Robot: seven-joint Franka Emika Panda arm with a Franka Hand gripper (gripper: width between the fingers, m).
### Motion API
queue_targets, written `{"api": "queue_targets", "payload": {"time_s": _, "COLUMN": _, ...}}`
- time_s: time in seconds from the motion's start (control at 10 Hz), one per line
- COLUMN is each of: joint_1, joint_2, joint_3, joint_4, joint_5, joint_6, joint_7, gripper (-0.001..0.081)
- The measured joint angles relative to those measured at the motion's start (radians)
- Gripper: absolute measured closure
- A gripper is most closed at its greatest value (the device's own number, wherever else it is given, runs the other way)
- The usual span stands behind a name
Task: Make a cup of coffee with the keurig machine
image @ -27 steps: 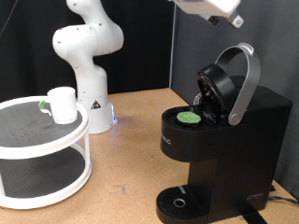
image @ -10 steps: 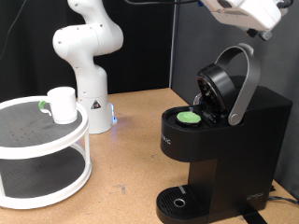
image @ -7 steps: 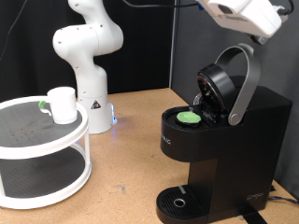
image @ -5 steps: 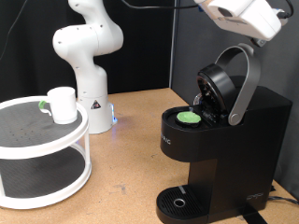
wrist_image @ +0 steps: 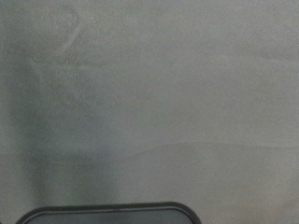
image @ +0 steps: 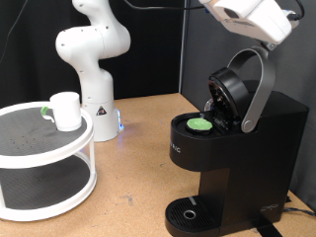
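Note:
The keurig machine (image: 232,148) is a black box at the exterior view's right. Its lid (image: 229,91) is raised, with the silver-grey handle (image: 259,84) arched up. A green-topped pod (image: 200,124) sits in the open chamber. The white cup (image: 66,111) stands upright on the top tier of a white round shelf (image: 44,148) at the exterior view's left. My gripper's white hand (image: 247,16) hangs at the top right, just above the handle, and its fingers do not show clearly. The wrist view shows only a blurred grey surface and a dark rounded edge (wrist_image: 107,215).
My own white robot arm (image: 91,54) stands on its base at the back of the wooden table (image: 138,188), between the shelf and the machine. A black curtain hangs behind. The machine's round drip tray (image: 188,213) is at the bottom.
My hand has moved from above the machine's lid over to the right, then drifted back a little to the left and down towards the handle. Cup, pod and lid have not moved.

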State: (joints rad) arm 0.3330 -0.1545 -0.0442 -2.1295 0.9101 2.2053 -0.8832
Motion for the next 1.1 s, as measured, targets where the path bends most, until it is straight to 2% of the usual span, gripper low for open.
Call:
{"api": "queue_targets", "payload": {"time_s": 0.2, "joint_1": -0.008, "joint_2": -0.003, "joint_3": -0.011, "joint_4": 0.000, "joint_5": -0.005, "joint_6": -0.021, "joint_7": 0.000, "gripper": 0.0805}}
{"api": "queue_targets", "payload": {"time_s": 0.7, "joint_1": -0.043, "joint_2": -0.038, "joint_3": -0.062, "joint_4": -0.004, "joint_5": -0.051, "joint_6": -0.136, "joint_7": -0.001, "gripper": 0.0805}}
{"api": "queue_targets", "payload": {"time_s": 1.1, "joint_1": -0.077, "joint_2": -0.057, "joint_3": -0.093, "joint_4": -0.018, "joint_5": -0.119, "joint_6": -0.156, "joint_7": -0.010, "gripper": 0.0805}}
